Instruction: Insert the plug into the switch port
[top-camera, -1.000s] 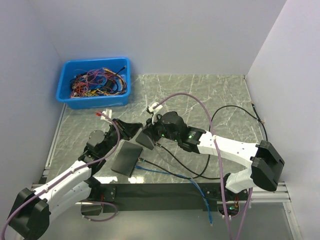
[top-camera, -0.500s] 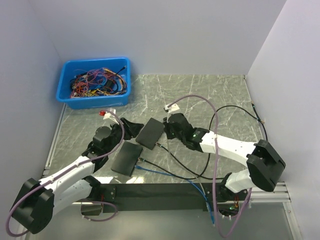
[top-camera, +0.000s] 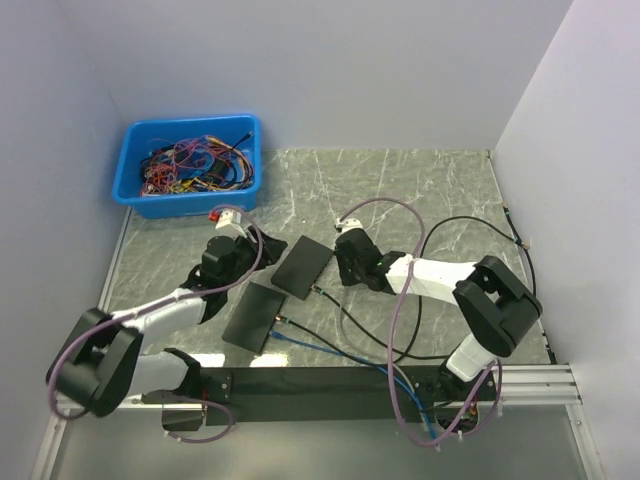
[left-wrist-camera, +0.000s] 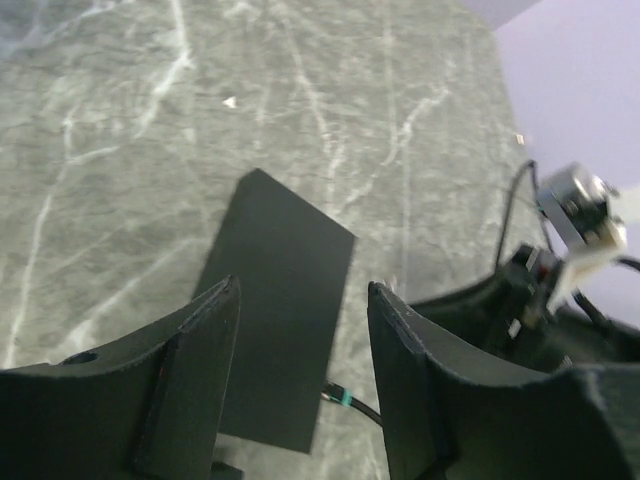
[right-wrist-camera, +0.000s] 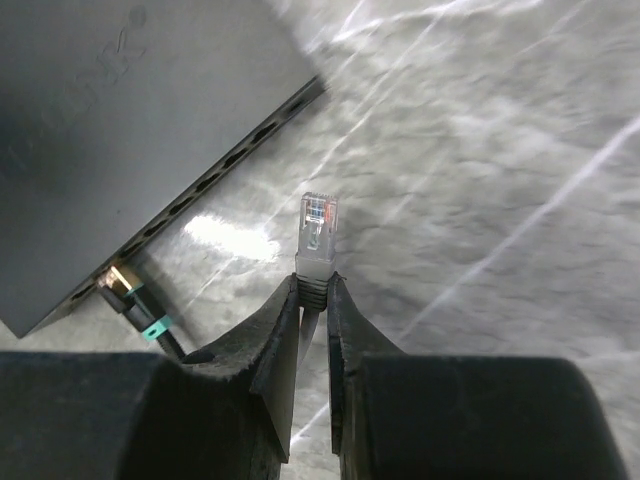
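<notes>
A black switch (top-camera: 303, 267) lies flat on the marble table between my two grippers. In the right wrist view its port row (right-wrist-camera: 215, 175) faces my right gripper, and a black cable with a teal band (right-wrist-camera: 150, 325) sits in one end port. My right gripper (right-wrist-camera: 312, 283) is shut on the grey boot of a clear plug (right-wrist-camera: 319, 228), which points up a little to the right of the port row, not touching it. The right gripper (top-camera: 340, 262) sits just right of the switch. My left gripper (left-wrist-camera: 302, 290) is open and empty over the switch (left-wrist-camera: 275, 330), at its left side (top-camera: 262, 250).
A second black switch (top-camera: 253, 315) lies nearer the front, with a blue cable (top-camera: 330, 345) beside it. A blue bin (top-camera: 190, 165) of tangled wires stands at the back left. Black cables (top-camera: 470, 222) loop over the right of the table.
The switch still lies flat on the table. My right gripper has drawn back to the right; my left gripper has come down lower.
</notes>
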